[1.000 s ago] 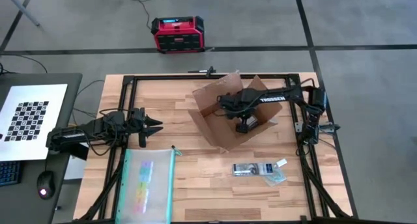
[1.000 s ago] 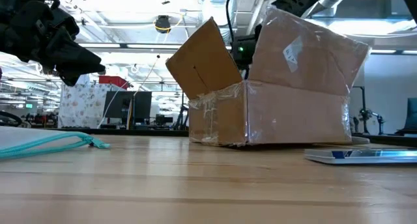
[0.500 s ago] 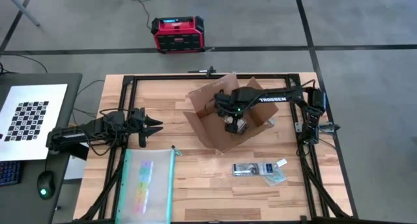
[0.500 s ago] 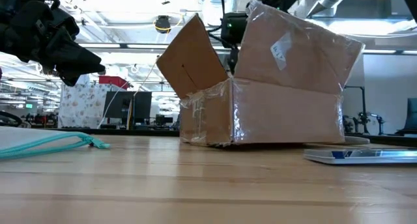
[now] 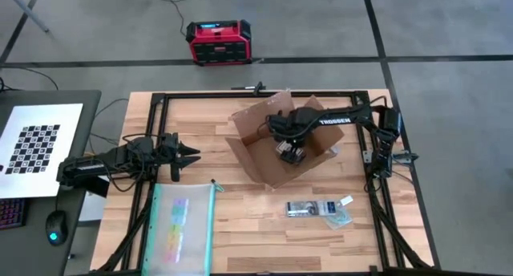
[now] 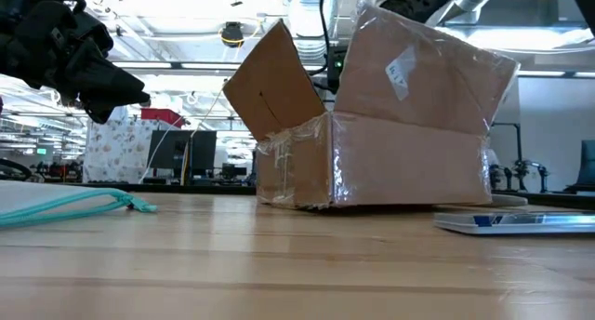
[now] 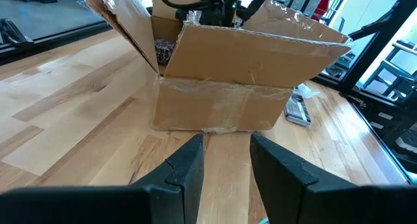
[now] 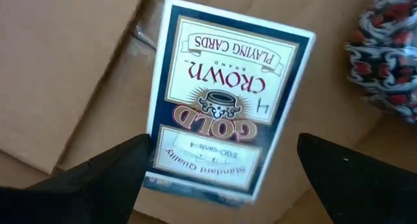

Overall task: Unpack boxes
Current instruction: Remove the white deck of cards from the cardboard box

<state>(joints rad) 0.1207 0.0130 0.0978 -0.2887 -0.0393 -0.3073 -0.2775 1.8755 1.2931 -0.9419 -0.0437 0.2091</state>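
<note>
The brown cardboard box point(image 5: 260, 160) stands open on the table's far middle, flaps up, clear tape on its walls point(image 6: 400, 162). My right gripper point(image 5: 290, 153) points down inside it, open. Its fingers point(image 8: 111, 172) stand on either side of the near end of a blue pack of playing cards point(image 8: 225, 87) lying flat on the box floor. Whether they touch the pack, I cannot tell. A red, black and white patterned bundle point(image 8: 384, 35) lies beside the pack. My left gripper point(image 5: 191, 156) waits open at the table's left, aimed at the box point(image 7: 228, 94).
A clear teal-edged pouch point(image 5: 183, 224) lies at the near left. Small packaged items point(image 5: 319, 209) lie near the right front. A red and black case point(image 5: 219, 42) sits on the floor beyond the table. A checkerboard sheet point(image 5: 36, 146) lies on the side desk.
My right gripper has shifted a little toward the table's left inside the box and rolled about its own axis, staying open. The box has slid slightly toward the table's left and turned a bit, then stayed put.
</note>
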